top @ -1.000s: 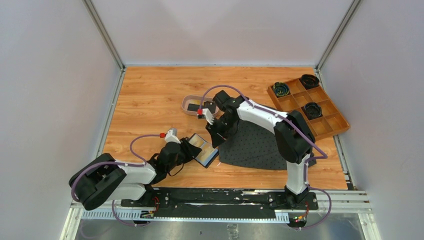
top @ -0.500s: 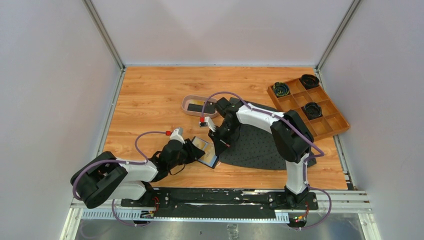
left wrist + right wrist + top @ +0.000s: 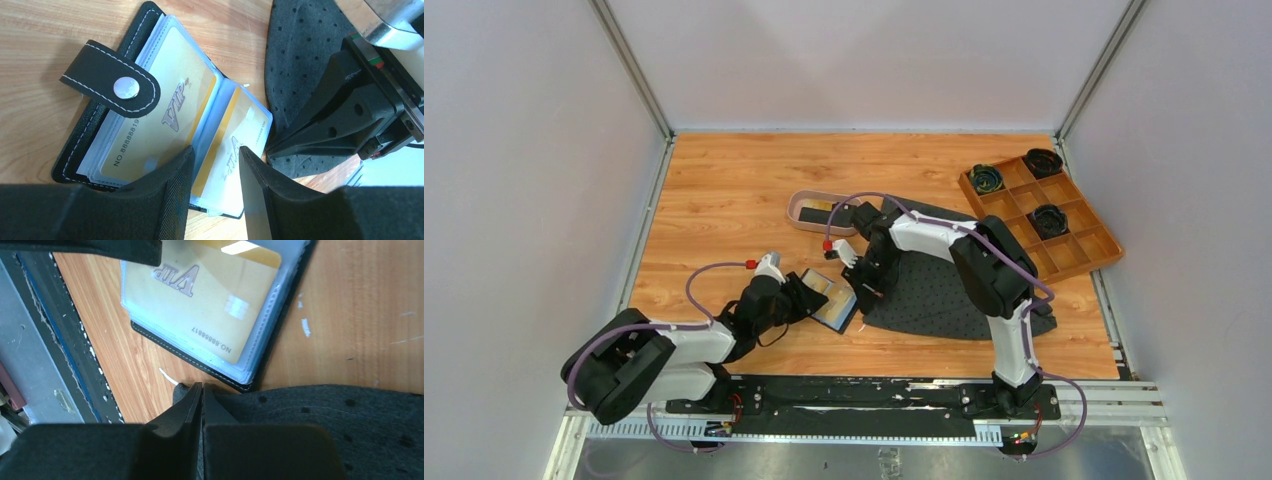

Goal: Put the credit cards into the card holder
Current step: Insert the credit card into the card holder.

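The left gripper [image 3: 215, 152] is about half open (not wide, not closed). Seen from the top camera, it comes in at the 9 o'clock side of the card holder [image 3: 80, 140]. It has one finger [image 3: 165, 200] on each side of the holder's fold. I cannot tell if the fingers press on the holder or only hang over it.

The card holder lies open on the wood table [image 3: 724, 190], with its snap tab [image 3: 107, 82] flopped out. Two gold cards [image 3: 165, 120] sit in its clear pockets, one on each page.

At 12 o'clock from the holder is the pink tray [image 3: 790, 212]. It has a dark card [image 3: 812, 213] in it, so I think the job is not done yet.

At about 3 o'clock from the holder is the right gripper [image 3: 201, 390]. Its fingers are pressed flat together and hold nothing. The tip is right at the edge of the dark dotted mat [image 3: 325, 415], just beside the holder's corner.

To do this step well, I think the left gripper should hold the holder flat and not wiggle. The right tip should nudge gently along the pocket, not jab down. A hard poke could slide the holder or bend a clear pocket.
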Robot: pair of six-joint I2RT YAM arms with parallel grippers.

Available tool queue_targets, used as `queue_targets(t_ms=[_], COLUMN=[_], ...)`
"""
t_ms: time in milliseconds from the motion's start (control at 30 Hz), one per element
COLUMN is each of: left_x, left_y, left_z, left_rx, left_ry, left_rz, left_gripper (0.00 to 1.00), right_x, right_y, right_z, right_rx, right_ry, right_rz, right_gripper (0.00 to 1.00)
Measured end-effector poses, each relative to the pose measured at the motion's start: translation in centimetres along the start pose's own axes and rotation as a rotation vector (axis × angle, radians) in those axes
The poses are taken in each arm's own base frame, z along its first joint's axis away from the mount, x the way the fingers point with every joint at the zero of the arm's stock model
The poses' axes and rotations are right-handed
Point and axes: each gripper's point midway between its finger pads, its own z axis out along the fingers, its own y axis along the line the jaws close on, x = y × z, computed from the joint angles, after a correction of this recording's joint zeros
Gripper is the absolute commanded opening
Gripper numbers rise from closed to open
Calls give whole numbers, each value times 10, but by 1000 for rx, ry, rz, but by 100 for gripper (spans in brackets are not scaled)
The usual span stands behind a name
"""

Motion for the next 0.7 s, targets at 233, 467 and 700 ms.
queue_targets(t_ms=[233,467,700], left_x=[-4,-14,-20], left_y=[2,7,4], left_z=[3,5,9], left_rx=[-5,-27,-34], left_ry=[-2,-37,-49], left_rz=[-13,-24,-23], left_gripper=[41,44,50], right_x=[-18,-48,-68], right_y=[-15,-38,-54], right_z=[1,-5,-9], right_rx=[72,155,215], right_ry=[-4,-29,-60], right_rz=[42,43,20], right_gripper=[5,6,6])
